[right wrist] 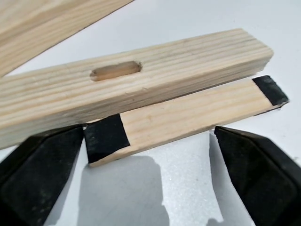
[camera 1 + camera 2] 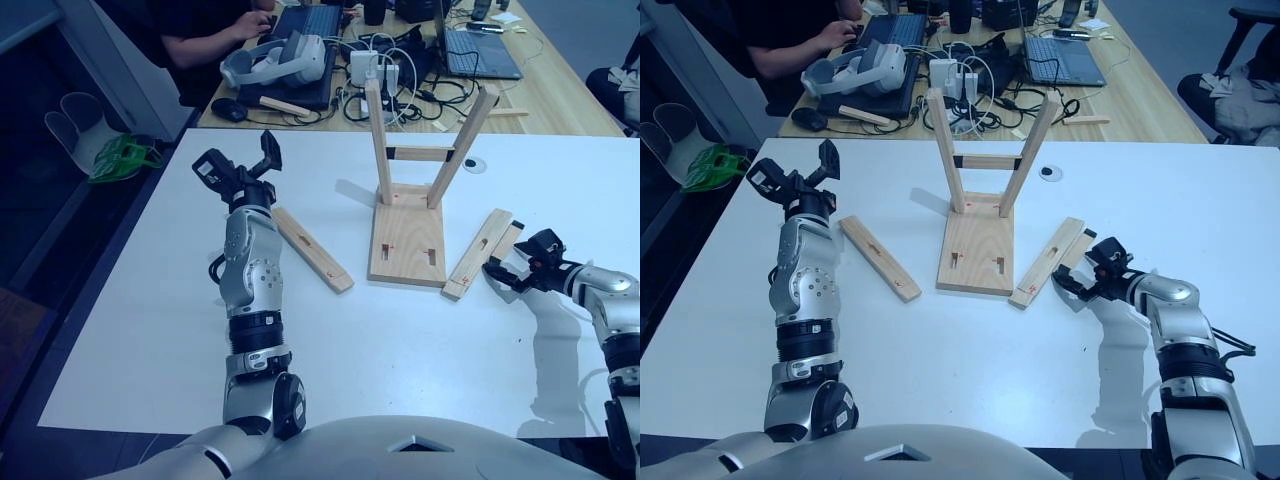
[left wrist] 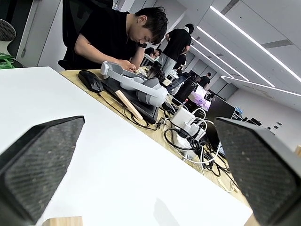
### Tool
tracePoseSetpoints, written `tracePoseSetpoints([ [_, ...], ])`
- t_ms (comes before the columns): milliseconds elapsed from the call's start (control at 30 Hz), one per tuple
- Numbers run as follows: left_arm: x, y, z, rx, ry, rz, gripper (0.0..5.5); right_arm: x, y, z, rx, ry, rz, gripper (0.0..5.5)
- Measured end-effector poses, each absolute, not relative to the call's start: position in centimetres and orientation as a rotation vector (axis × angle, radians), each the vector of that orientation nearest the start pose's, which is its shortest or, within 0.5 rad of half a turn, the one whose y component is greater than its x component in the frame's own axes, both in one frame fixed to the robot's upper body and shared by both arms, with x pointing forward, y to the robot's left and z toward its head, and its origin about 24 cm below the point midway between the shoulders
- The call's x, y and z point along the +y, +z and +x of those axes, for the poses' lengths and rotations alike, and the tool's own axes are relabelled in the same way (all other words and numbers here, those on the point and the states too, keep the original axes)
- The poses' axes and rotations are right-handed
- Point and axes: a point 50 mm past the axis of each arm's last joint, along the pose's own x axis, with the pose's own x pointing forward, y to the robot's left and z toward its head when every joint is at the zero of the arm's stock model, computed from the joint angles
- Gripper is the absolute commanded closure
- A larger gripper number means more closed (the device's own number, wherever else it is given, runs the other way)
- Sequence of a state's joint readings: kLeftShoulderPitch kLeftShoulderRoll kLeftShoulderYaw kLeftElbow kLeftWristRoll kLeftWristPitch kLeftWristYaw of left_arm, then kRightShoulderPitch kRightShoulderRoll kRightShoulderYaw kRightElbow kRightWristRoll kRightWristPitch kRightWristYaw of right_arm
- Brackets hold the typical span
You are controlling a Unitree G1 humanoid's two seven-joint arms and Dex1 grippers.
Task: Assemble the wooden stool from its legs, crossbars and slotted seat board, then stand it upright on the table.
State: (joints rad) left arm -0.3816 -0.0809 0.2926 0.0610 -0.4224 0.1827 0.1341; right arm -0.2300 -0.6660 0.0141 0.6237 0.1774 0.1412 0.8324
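Observation:
The slotted seat board [image 2: 405, 250] lies flat mid-table. Two legs [image 2: 378, 140] stand in it, joined by a crossbar [image 2: 420, 153]. One loose leg [image 2: 312, 248] lies to its left, another slotted leg [image 2: 478, 253] to its right. A short crossbar with black ends [image 1: 188, 117] rests against that right leg. My right gripper [image 2: 505, 272] is low on the table, open, one fingertip at a black end of the crossbar, the other beside its long edge. Left of the loose leg, my left gripper [image 2: 245, 160] is held up, open and empty.
The white table [image 2: 120, 330] has a small round grommet [image 2: 475, 165] behind the stool. Beyond its far edge stands a wooden desk [image 2: 570, 95] with laptops, a headset [image 2: 275, 60], cables and a mouse, and a person seated at it. A green object [image 2: 122, 155] lies off the left side.

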Motion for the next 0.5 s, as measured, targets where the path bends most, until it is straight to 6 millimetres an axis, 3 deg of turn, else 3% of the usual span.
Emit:
tracePoseSetpoints([
  [333,16.9,10.4,31.6,-0.101,0.181,-0.58,0.39,-35.8,2.0,22.8,0.669,0.273,-0.272,0.47],
  [500,16.8,10.4,31.7,-0.104,0.18,-0.59,0.39,-36.3,1.8,22.2,0.69,0.223,-0.184,0.47],
])
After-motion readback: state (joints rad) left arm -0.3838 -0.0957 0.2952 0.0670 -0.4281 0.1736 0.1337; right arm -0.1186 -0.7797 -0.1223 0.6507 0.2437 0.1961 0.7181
